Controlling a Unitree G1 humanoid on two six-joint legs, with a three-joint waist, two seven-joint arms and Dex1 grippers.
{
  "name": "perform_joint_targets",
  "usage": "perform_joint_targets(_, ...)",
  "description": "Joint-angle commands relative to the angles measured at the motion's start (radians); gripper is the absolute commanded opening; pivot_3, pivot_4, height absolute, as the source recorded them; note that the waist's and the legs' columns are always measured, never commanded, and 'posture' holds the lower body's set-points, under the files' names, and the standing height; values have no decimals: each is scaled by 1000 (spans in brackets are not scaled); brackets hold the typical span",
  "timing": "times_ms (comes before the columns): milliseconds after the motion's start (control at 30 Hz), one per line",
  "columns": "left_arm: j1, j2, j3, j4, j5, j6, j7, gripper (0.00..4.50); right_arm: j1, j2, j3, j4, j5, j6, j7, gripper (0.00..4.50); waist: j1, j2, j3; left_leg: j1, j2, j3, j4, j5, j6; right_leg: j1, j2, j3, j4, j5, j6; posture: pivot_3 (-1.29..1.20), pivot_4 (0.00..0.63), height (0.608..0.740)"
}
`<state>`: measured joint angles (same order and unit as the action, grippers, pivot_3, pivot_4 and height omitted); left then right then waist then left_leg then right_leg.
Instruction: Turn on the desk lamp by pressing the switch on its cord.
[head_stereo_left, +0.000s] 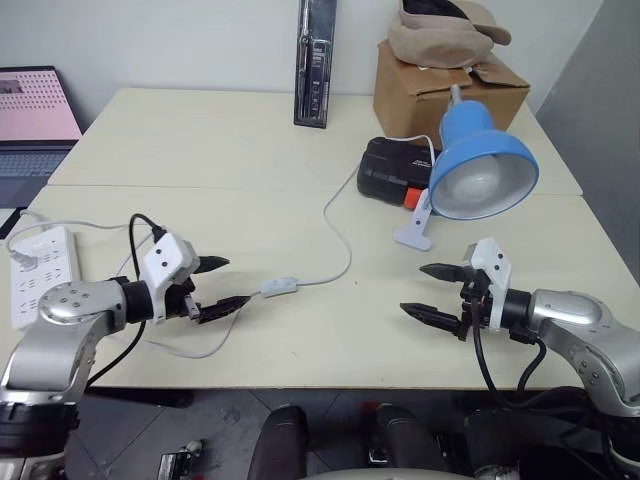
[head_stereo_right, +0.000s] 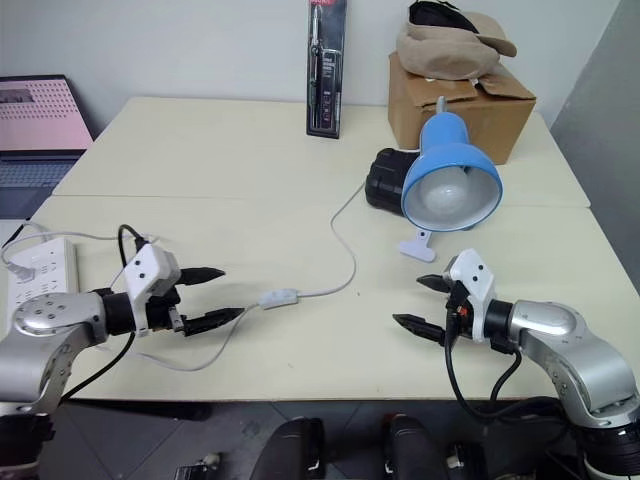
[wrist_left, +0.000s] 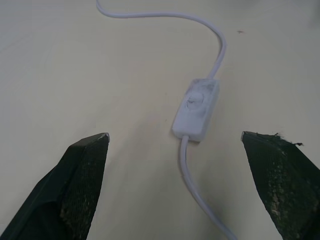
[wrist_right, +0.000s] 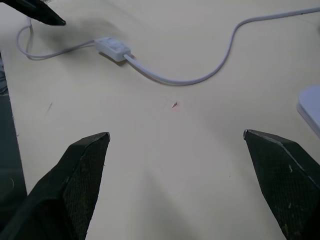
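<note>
left end effector (head_stereo_left: 213, 287) is wide open, lined up just short of the switch (head_stereo_left: 279, 288) lower-centre on the worktop (head_stereo_left: 200, 200); lamp's still dark, next it needs to close in and press

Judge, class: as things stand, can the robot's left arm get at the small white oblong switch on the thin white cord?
Probably yes. The left gripper, jaws open, sits just short of the small white oblong switch, with bare cream tabletop between them and nothing in the way.

readable text: none that I can make out
black package (head_stereo_left: 316, 62) at the back: has print, way too small to read
</note>
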<state>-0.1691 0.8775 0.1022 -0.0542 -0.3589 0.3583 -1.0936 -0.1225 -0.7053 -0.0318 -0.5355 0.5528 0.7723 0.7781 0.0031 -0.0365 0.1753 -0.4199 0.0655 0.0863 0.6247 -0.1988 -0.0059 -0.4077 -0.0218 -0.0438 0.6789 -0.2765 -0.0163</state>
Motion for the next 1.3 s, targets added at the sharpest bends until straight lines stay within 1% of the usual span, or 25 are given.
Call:
perform_joint_targets(33, -70, -16, -74, 80, 32, -51, -68, 4384, 21, -11, -9, -67, 16, 12, -18, 4500, 0, 0, 0, 0, 0, 0, 0, 0, 0, 0, 0, 0, 0, 0, 0, 0, 150, 740)
perform_joint_targets(133, -103, -37, -101, 136, 45, -73, -85, 4384, 30, -14, -18, -79, 21, 16, -25, 4500, -1, 0, 0, -2, 0, 0, 0, 0, 0, -1, 0, 0, 0, 0, 0, 0, 150, 740)
perform_joint_targets(267, -168, -92, -141, 215, 75, -117, -91, 4384, 28, -9, -20, -89, 22, 20, -41, 4500, -1, 0, 0, -3, 0, -1, 1, 0, 0, -1, 0, -1, 0, 0, 1, 0, 150, 740)
perform_joint_targets(467, -187, -108, -171, 262, 97, -142, -127, 4384, 30, -11, -23, -103, 35, 24, -57, 4500, -3, 0, 0, -4, 0, -1, 2, 0, 0, -1, 1, -1, 0, 1, 1, 0, 150, 740)
perform_joint_targets(533, -192, -113, -182, 282, 102, -148, -138, 4048, 32, -11, -20, -106, 37, 24, -62, 4500, -3, 0, 0, -4, 0, -1, 2, 0, 0, -1, 1, -1, 0, 1, 1, 0, 150, 740)
perform_joint_targets(567, -196, -114, -189, 292, 107, -153, -145, 4011, 31, -11, -18, -107, 38, 24, -64, 4500, -3, 0, 0, -4, 0, -1, 2, 0, 0, -1, 1, -1, 0, 1, 2, 0, 150, 740)
perform_joint_targets(600, -200, -115, -195, 299, 112, -155, -152, 3687, 29, -10, -16, -107, 38, 24, -66, 4500, -3, 0, 0, -4, 0, -1, 2, 0, 0, -1, 1, -1, 0, 1, 2, 0, 150, 740)
perform_joint_targets(700, -211, -124, -206, 309, 126, -164, -158, 2998, 25, -9, -12, -102, 35, 19, -66, 4500, -3, 0, 0, -4, -1, -2, 3, 0, 0, -1, 0, -1, 0, 1, 2, 0, 150, 740)
perform_joint_targets(767, -215, -129, -206, 312, 128, -169, -157, 2434, 24, -7, -10, -102, 33, 19, -68, 4500, -3, 0, 0, -4, -1, -2, 3, 0, 0, -1, 0, -1, 0, 1, 2, 0, 150, 740)
perform_joint_targets(967, -214, -135, -196, 312, 129, -183, -152, 1153, 28, -1, -9, -101, 27, 9, -75, 4500, -3, 0, 0, -4, -1, -2, 3, 0, 0, -1, 0, -1, 0, 1, 2, 0, 150, 740)
perform_joint_targets(1100, -235, -151, -137, 274, 86, -147, -95, 1106, 29, 17, -13, -93, 8, 6, -117, 4500, -3, 0, 0, -4, -1, -2, 3, 0, 0, -1, 1, -1, 1, 1, 2, 0, 150, 740)
perform_joint_targets(1233, -254, -151, -113, 155, 60, -83, -50, 1106, 44, 71, -42, -124, 127, 107, -162, 4500, -3, -1, 0, -4, -1, -2, 4, 0, 0, -1, 1, -1, 1, 1, 3, 0, 150, 740)
perform_joint_targets(1300, -268, -165, -115, 106, 53, -42, -17, 1106, 43, 116, -37, -131, 158, 160, -218, 4500, -4, -1, 0, -4, -1, -2, 4, 0, 0, -1, 1, -2, 1, 1, 3, 0, 150, 740)
